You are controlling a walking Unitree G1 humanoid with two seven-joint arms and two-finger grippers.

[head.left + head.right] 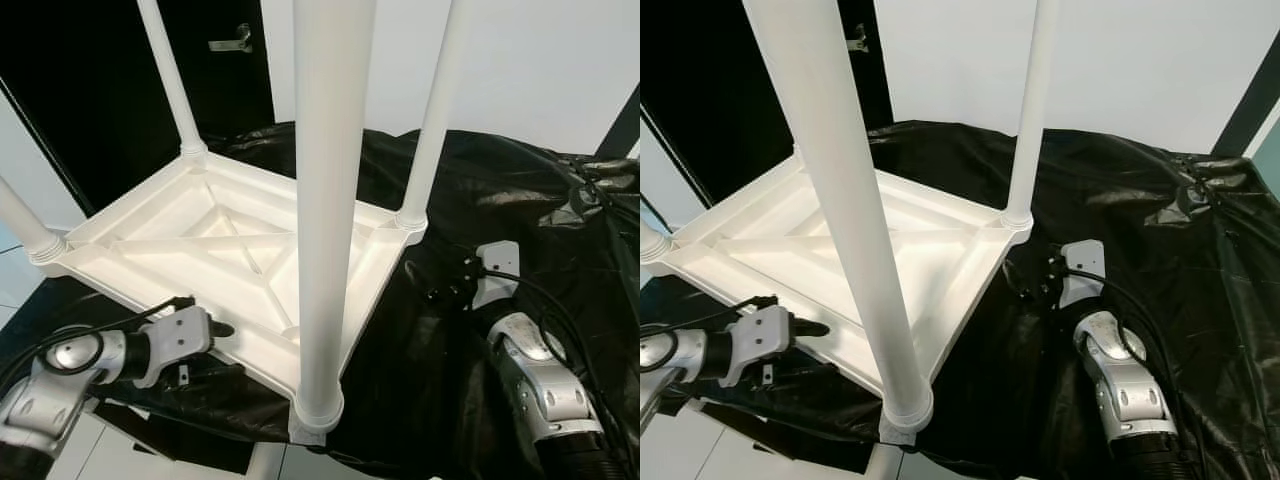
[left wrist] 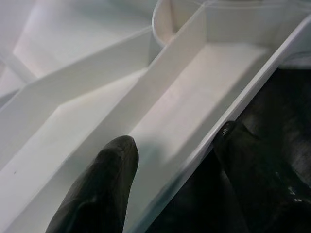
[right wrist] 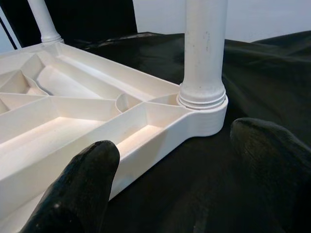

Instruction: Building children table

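Note:
A white plastic children's table (image 1: 150, 225) lies upside down on a black sheet (image 1: 520, 190), its ribbed underside facing up. Four white legs stand in its corners: the near one (image 1: 325, 200), the right one (image 1: 435, 110), the back one (image 1: 170, 80) and the left one (image 1: 20, 225). My left gripper (image 1: 215, 325) is at the front left rim (image 2: 233, 104). It is open, with one finger (image 2: 112, 165) inside the rim and the other outside it. My right gripper (image 3: 179, 138) is open just off the right corner, facing that corner's leg socket (image 3: 201, 99) without touching it.
The black sheet is crumpled and piled up at the far right (image 1: 600, 185). A dark door with a metal handle (image 1: 232, 42) stands behind the table, next to a white wall (image 1: 540, 60). Pale floor tiles (image 1: 90, 450) show at the front left.

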